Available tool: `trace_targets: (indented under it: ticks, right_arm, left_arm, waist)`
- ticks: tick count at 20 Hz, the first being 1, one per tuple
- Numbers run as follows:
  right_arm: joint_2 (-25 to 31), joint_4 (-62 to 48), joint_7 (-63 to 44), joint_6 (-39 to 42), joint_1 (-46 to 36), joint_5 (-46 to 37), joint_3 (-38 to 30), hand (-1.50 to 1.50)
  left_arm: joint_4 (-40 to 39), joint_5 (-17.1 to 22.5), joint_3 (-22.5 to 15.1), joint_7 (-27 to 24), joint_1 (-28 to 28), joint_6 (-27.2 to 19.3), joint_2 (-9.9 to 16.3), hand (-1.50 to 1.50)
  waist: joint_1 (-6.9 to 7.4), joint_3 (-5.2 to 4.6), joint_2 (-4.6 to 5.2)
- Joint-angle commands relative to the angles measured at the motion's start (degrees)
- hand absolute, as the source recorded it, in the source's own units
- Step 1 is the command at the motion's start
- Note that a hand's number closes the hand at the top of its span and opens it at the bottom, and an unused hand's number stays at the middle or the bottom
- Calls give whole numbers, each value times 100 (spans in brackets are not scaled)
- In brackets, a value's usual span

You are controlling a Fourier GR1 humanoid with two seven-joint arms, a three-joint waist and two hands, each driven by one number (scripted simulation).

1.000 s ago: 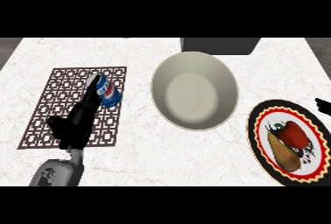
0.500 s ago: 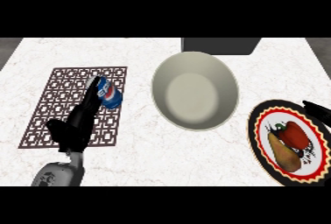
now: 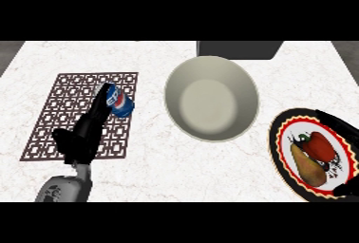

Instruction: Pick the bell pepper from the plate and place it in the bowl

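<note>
Right hand point(image 3: 335, 124) shows only as dark fingers at the view's right edge, reaching across the upper right rim of the plate point(image 3: 280, 142), with another dark bit of it at the plate's lower right rim; whether those fingers are curled or straight cannot be told. A second ago only a small dark tip showed above the plate's far rim; half a second ago it had lengthened, and now it lies further over the rim, closer to the food. Just inward of these fingers, on the plate, sits the red bell pepper point(image 3: 321, 145), not touched by the hand as far as can be seen, with a yellow-brown pear point(image 3: 308, 166) lying beside it toward the near side. Both lie where they lay before. Further left of the hand, apart from the plate, stands the pale bowl point(image 3: 212, 97), holding nothing, and beyond its far rim a dark block point(image 3: 238, 49) rests on the white marbled counter point(image 3: 175, 161).

Left hand point(image 3: 88, 130) lies well away at the left, fingers straight and relaxed, stretched over the patterned mat point(image 3: 49, 109), its fingertips touching or just beside a blue can point(image 3: 119, 101) that lies tilted on the mat. This hand, the can and the bowl are unchanged from the earlier frames.
</note>
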State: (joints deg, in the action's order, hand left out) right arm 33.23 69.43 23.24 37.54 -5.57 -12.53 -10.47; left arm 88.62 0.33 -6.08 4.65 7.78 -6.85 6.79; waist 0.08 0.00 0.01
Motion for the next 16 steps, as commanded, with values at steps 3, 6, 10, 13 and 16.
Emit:
trace_targets:
  ticks: [3, 6, 10, 13, 16]
  right_arm:
    - [-142, -407, 194, -791, -240, -923, 265, -150]
    - [-166, -798, 677, -870, -270, -1199, 248, -150]
    - [-348, -1720, 949, -1019, -837, -1577, 532, -150]
    - [-225, -1455, 1225, -861, -619, -1660, 571, 150]
    - [3, -1216, 2123, -1356, -390, -2161, 1016, 150]
  left_arm:
    - [-53, -185, -95, -266, -86, -13, -166, 0]
    - [26, -141, 130, -7, -18, 91, -97, 0]
    - [32, -82, 240, 304, 232, 160, -35, 0]
    - [302, -183, 40, 410, 60, 79, -256, 0]
    - [264, -176, 99, 204, -86, 96, -174, 0]
  waist:
    - [5, 0, 1]
    - [-1, 0, -1]
    - [24, 2, 6]
    - [10, 1, -2]
    - [22, 5, -4]
